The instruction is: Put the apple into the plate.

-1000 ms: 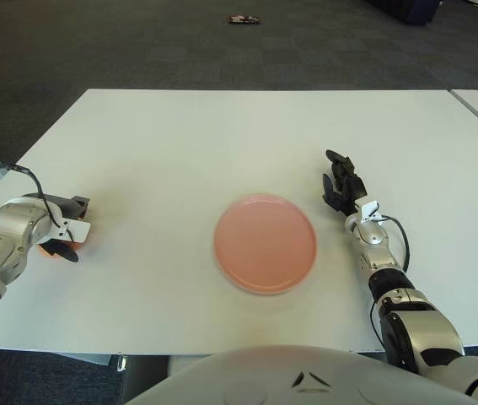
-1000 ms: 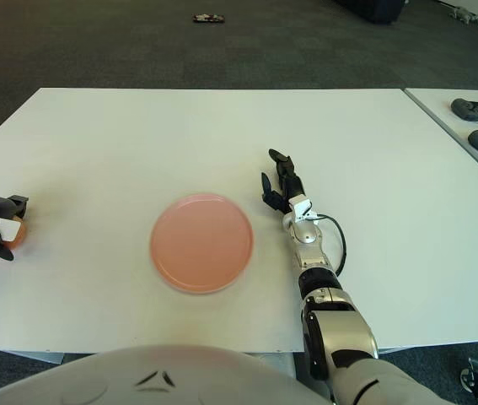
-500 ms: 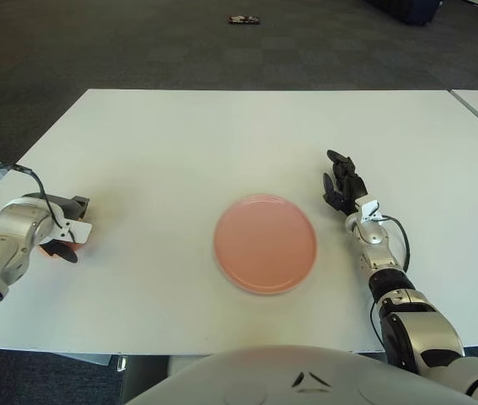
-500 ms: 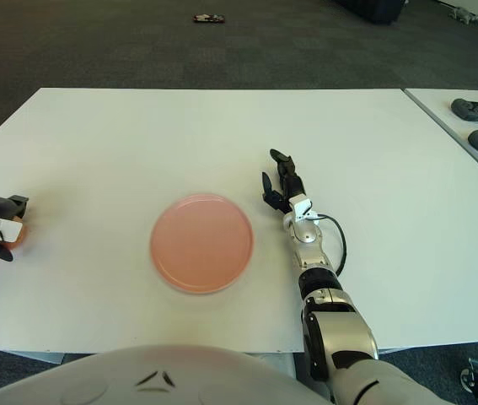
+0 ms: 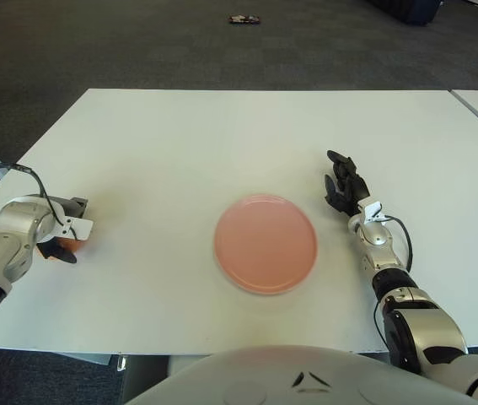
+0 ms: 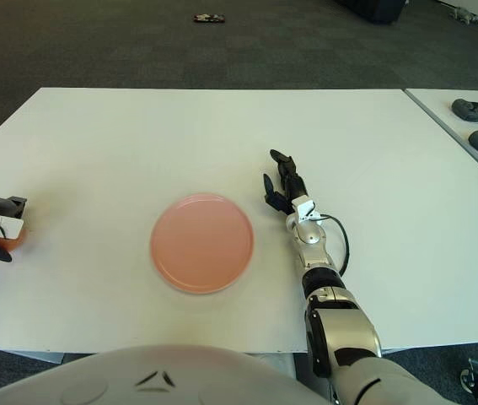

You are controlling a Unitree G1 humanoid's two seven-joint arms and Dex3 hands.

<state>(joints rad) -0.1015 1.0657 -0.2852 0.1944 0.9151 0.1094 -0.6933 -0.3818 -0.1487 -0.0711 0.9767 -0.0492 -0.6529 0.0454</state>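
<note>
Your left robot hand (image 5: 63,236) sits near the left edge of the white surface (image 5: 222,135), fingers curled around the small orange-red apple (image 5: 68,244), mostly hidden under them. Over the last second it has barely shifted, so the carry has not begun. The round pink plate (image 5: 265,243) waits empty mid-surface. Your right robot hand (image 5: 343,186) lies just right of it, fingers loosely spread.

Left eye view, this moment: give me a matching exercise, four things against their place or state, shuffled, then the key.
Things:
1. apple
2. plate
3. right hand
4. left hand

Places or states:
A. pink, with nothing on it, mid-table
B. fingers spread, just right of the plate
C. mostly hidden, only an orange patch showing
D. closed around the fruit near the table's left edge

Pairs: 1-C, 2-A, 3-B, 4-D
</note>
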